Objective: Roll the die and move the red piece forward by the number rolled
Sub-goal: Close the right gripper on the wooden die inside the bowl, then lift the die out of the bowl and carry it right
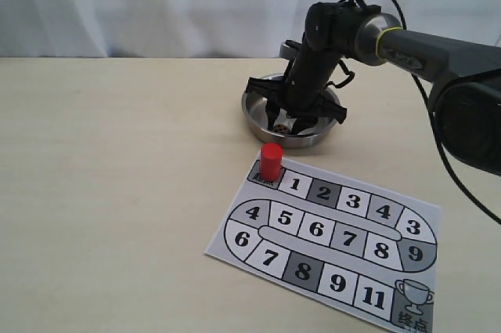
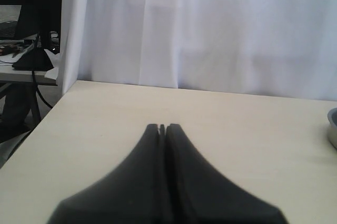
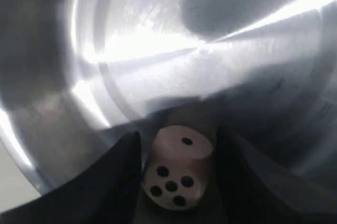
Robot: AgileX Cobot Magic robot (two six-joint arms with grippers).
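The beige die (image 3: 176,174) lies inside the steel bowl (image 3: 131,50), showing a one-pip face and a five-pip face to the right wrist camera. My right gripper (image 3: 178,134) reaches down into the bowl (image 1: 252,107) and stands open, one finger on each side of the die (image 1: 279,124); a thin gap shows at one finger. The red piece (image 1: 271,161) stands upright on the dark start square of the board (image 1: 329,239), in front of the bowl. My left gripper (image 2: 162,127) is shut on nothing above bare table, outside the exterior view.
The printed board has numbered squares in a winding track ending at a trophy square (image 1: 412,298). The right arm (image 1: 407,47) comes in from the right above the bowl. A white curtain (image 2: 210,29) hangs behind the table; the bowl's edge (image 2: 333,127) shows in the left wrist view.
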